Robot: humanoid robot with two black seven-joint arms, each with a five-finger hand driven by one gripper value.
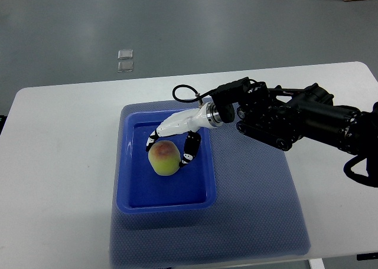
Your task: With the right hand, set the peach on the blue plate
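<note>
A yellow-green peach with a red top [165, 157] sits in the middle of the blue plate [133, 163], a deep square tray. My right hand [169, 147] reaches in from the right and is over the peach. Its white and black fingers [190, 150] curl around the peach on its right side and its left side. The peach rests on the plate's floor. The left arm does not show.
The plate lies on a blue mat [254, 210] on a white table [59, 163]. The black right arm [301, 124] crosses above the mat's right part. Two small clear items [125, 60] lie on the grey floor beyond the table.
</note>
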